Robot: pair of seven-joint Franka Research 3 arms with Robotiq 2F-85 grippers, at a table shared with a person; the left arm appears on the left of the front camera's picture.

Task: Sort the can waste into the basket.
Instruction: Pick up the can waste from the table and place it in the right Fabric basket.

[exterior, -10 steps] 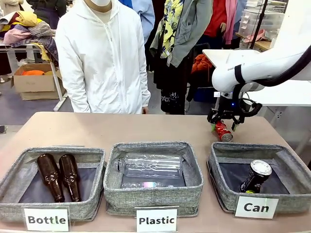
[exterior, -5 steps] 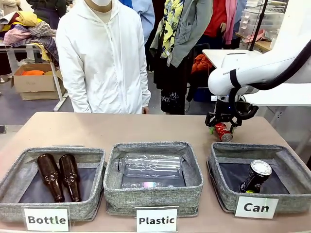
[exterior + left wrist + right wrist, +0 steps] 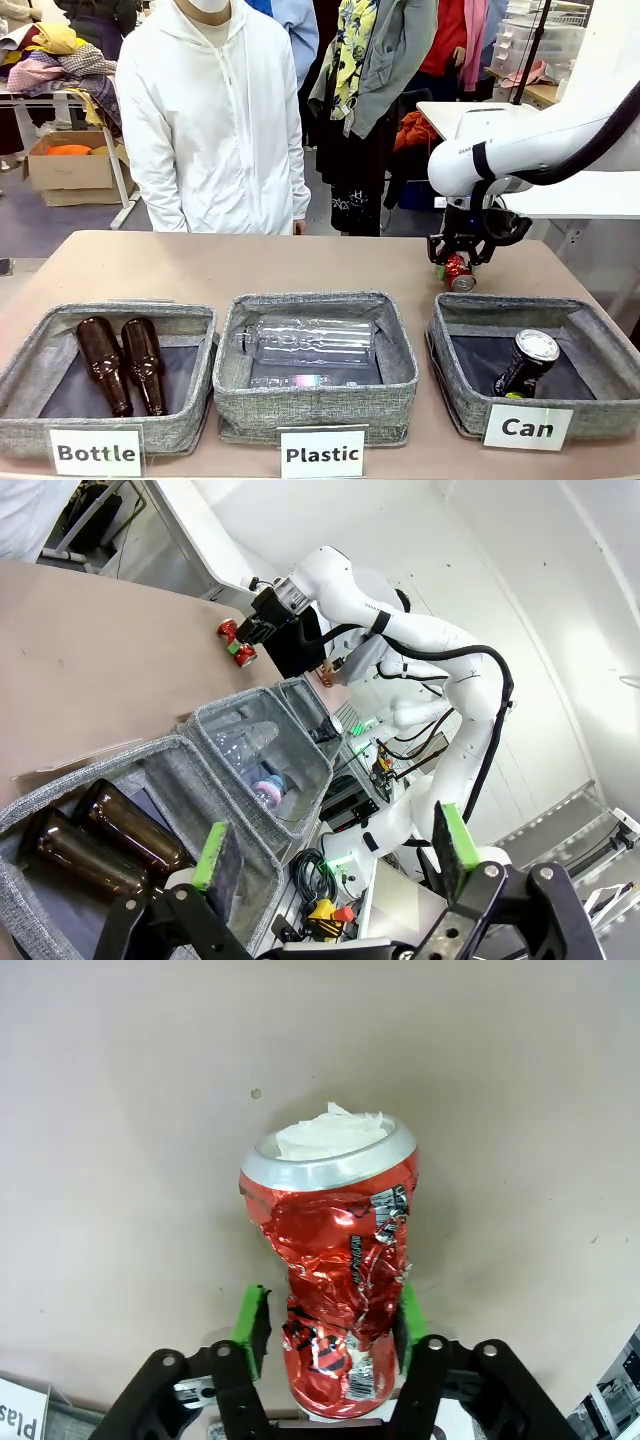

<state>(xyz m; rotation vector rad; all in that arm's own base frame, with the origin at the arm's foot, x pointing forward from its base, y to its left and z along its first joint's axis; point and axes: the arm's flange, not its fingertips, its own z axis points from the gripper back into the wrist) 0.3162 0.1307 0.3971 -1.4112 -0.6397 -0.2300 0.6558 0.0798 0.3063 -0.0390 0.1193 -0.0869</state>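
Note:
A crushed red can (image 3: 458,273) lies on the table just behind the grey "Can" basket (image 3: 500,302). My right gripper (image 3: 457,262) reaches down over it. In the right wrist view the green pads (image 3: 252,1328) press both sides of the red can (image 3: 335,1260), so the right gripper (image 3: 328,1325) is shut on it. The can's silver end points away and is stuffed with white paper. A black can (image 3: 525,362) with a silver top leans inside the basket. My left gripper (image 3: 333,845) hangs open and empty to the side of the left bins, far from the red can (image 3: 238,645).
A "Bottle" bin (image 3: 30,365) holds two brown glass bottles (image 3: 125,365). The "Plastic" bin (image 3: 315,400) in the middle holds clear bottles (image 3: 305,342). A person in a white hoodie (image 3: 215,120) stands at the table's far edge. Bare tabletop lies behind the bins.
My right gripper has lowered slightly over the red can and its jaws have closed onto it. The left arm and the bins have not moved.

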